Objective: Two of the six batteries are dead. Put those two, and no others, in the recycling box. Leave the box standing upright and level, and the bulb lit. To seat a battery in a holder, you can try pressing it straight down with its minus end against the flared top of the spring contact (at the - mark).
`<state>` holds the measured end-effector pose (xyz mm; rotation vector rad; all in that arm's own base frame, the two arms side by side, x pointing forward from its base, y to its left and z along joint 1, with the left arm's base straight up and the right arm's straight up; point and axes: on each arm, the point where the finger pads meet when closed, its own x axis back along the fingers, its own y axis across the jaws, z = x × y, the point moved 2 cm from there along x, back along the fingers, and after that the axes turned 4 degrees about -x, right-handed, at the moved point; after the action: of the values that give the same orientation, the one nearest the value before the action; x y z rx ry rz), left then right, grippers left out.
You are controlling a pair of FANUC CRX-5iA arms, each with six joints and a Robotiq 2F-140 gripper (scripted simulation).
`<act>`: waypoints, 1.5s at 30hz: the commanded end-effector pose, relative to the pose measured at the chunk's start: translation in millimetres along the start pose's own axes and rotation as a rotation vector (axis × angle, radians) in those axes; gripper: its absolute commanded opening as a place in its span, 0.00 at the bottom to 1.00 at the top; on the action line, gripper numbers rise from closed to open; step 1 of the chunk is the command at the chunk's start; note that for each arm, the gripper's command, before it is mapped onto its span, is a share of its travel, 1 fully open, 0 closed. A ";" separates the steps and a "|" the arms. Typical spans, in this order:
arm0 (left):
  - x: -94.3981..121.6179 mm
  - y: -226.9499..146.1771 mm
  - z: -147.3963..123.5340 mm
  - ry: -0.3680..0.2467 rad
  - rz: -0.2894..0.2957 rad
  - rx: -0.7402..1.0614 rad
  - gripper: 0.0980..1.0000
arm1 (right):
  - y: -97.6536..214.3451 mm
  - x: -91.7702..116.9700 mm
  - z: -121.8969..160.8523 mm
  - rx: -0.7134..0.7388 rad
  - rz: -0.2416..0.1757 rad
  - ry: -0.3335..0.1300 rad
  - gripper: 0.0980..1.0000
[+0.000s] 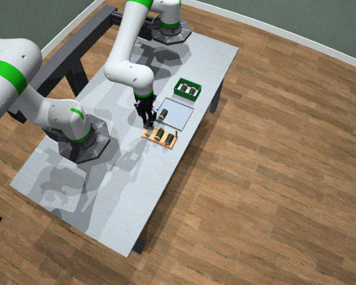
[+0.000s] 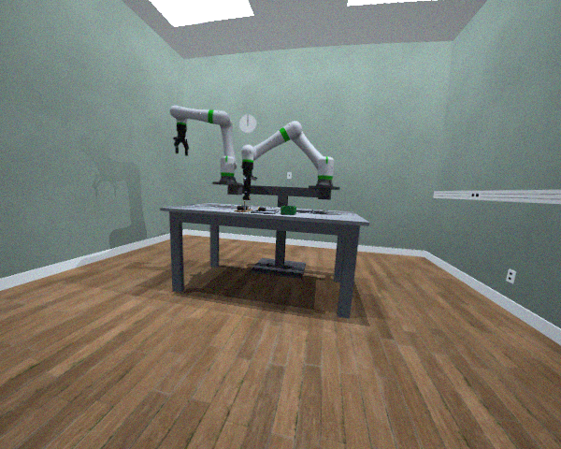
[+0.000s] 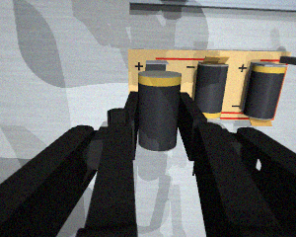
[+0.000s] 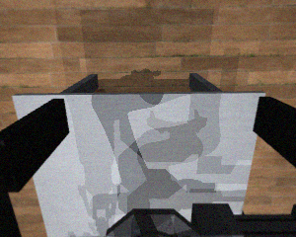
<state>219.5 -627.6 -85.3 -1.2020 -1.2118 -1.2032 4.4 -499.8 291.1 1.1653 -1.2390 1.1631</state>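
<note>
My left gripper (image 1: 148, 124) (image 2: 246, 196) (image 3: 158, 106) is shut on a black battery (image 3: 158, 120), whose gold-banded end points toward the plus mark. It is above the open left bay of the wooden holder board (image 1: 174, 142) (image 3: 186, 81); the battery hides much of that bay. Two batteries (image 1: 159, 134) (image 1: 169, 139) (image 3: 211, 89) (image 3: 264, 94) sit in the other bays, facing opposite ways. The green box (image 1: 184, 95) (image 2: 288, 210) stands upright with two batteries (image 1: 183, 87) (image 1: 192, 91) inside. One battery (image 1: 163, 113) lies on the tray (image 1: 178, 114). My right gripper (image 4: 161, 115) (image 2: 181, 152) is open and empty.
A dark post (image 1: 176, 133) (image 3: 293, 60) rises at the board's right end; I cannot make out a bulb or whether it is lit. The tray lies between board and box. The right arm hangs high, away from the objects, beyond one end of the table (image 1: 120, 221).
</note>
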 end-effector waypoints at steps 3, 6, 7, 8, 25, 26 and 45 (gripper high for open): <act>-30.2 0.7 -2.2 -0.003 -0.001 0.000 0.16 | 0.1 0.9 0.2 0.000 0.000 0.002 1.00; -30.2 0.7 -2.2 -0.003 -0.001 0.000 0.16 | 0.1 0.9 0.2 0.000 0.000 0.002 1.00; -30.2 0.7 -2.2 -0.003 -0.001 0.000 0.16 | 0.1 0.9 0.2 0.000 0.000 0.002 1.00; -30.2 0.7 -2.2 -0.003 -0.001 0.000 0.16 | 0.1 0.9 0.2 0.000 0.000 0.002 1.00; -30.2 0.7 -2.2 -0.003 -0.001 0.000 0.16 | 0.1 0.9 0.2 0.000 0.000 0.002 1.00; -30.2 0.7 -2.2 -0.003 -0.001 0.000 0.16 | 0.1 0.9 0.2 0.000 0.000 0.002 1.00; -42.6 0.7 -2.2 -0.003 -0.001 0.000 0.16 | 0.1 0.9 0.2 0.000 0.000 0.002 1.00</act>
<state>219.7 -628.3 -128.7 -1.2020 -1.2121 -1.2033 4.4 -499.8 291.1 1.1653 -1.2390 1.1631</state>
